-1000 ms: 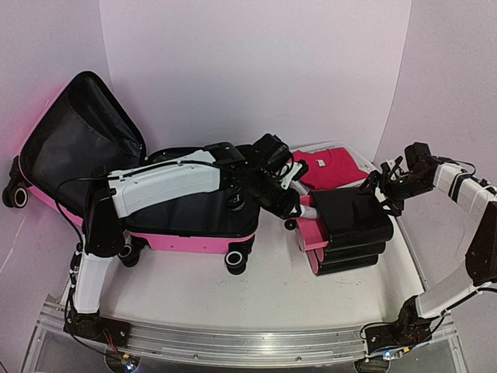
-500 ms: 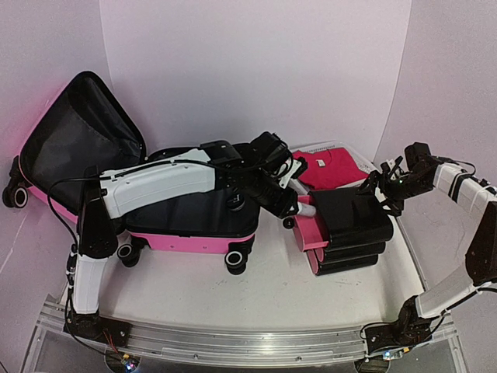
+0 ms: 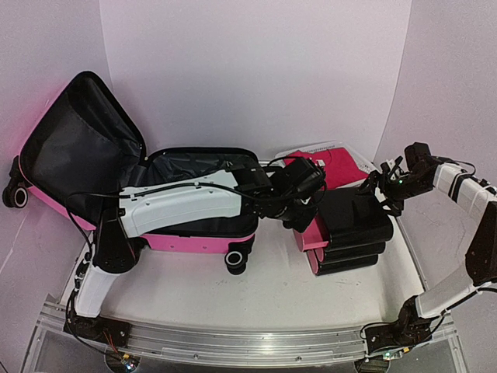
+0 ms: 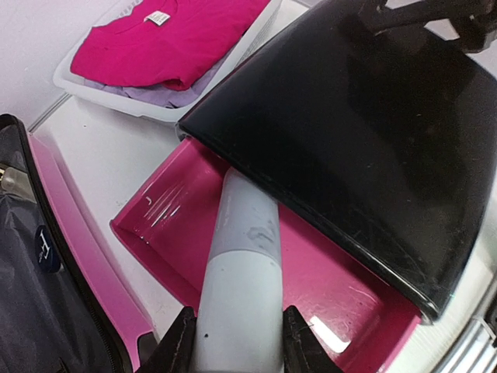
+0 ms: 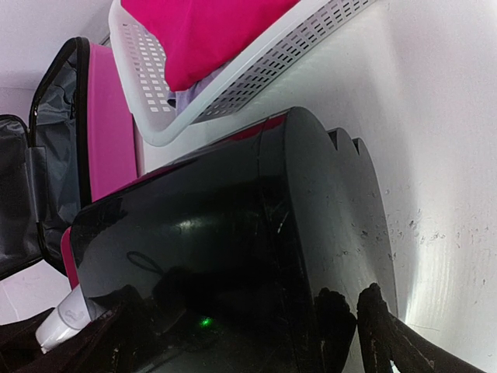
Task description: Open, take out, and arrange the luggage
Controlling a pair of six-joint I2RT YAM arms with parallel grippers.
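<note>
The pink luggage (image 3: 198,239) lies open at the left. Its lid (image 3: 78,140) leans on the wall and shows black lining. Its pink edge also shows in the left wrist view (image 4: 74,256) and the right wrist view (image 5: 109,124). My left gripper (image 4: 237,342) is shut on a white and grey bottle (image 4: 245,249), whose tip pokes into the pulled-out pink drawer (image 4: 334,280) of the top black case (image 4: 365,132). In the top view that gripper (image 3: 304,200) hovers at the drawer (image 3: 314,235). My right gripper (image 5: 245,334) stands open, its fingers astride the far end of the top black case (image 5: 233,233).
A stack of black cases with pink ends (image 3: 353,229) stands right of the luggage, and my right gripper (image 3: 384,186) is at its back corner. Behind it sits a white mesh basket (image 3: 359,161) holding a folded pink garment (image 4: 178,39). Walls close in on the left, back and right.
My left arm has turned its gripper at the pink drawer, with the bottle in its grip. The right arm has not moved.
</note>
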